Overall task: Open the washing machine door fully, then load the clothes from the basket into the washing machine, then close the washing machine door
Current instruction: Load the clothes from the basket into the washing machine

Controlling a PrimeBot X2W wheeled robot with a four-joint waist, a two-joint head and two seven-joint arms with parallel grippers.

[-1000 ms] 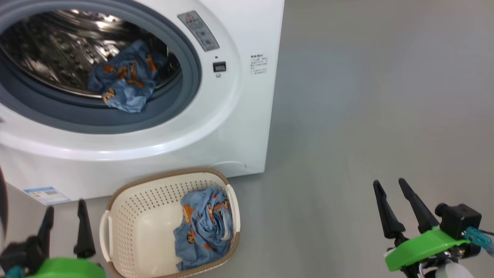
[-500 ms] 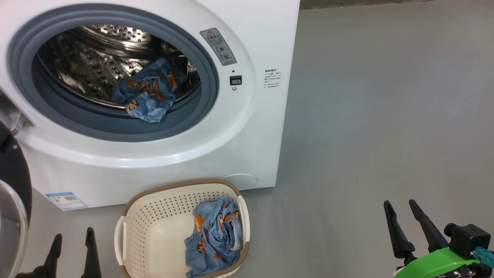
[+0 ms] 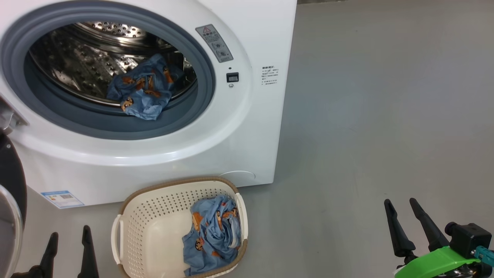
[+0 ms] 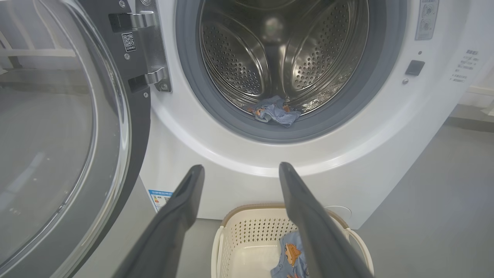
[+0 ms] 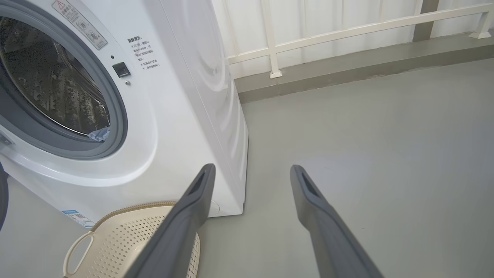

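The white washing machine (image 3: 247,127) stands with its door (image 4: 58,135) swung wide to the left, black rim and glass showing at the head view's left edge (image 3: 9,216). One blue printed garment (image 3: 141,92) lies on the drum's front lip, seen also in the left wrist view (image 4: 276,114). Another garment (image 3: 214,233) sits in the right half of the cream basket (image 3: 154,216) on the floor before the machine. My left gripper (image 3: 69,235) hangs open left of the basket, empty. My right gripper (image 3: 401,206) is open and empty over bare floor, far right.
Grey floor (image 3: 386,116) stretches right of the machine. A white railing (image 5: 328,34) and a low kerb run behind it. A blue label (image 3: 61,197) sits low on the machine's front.
The head camera has tilted and shifted, showing more of the drum and the door's edge. Both grippers sit lower in view, still open. The garments have not moved.
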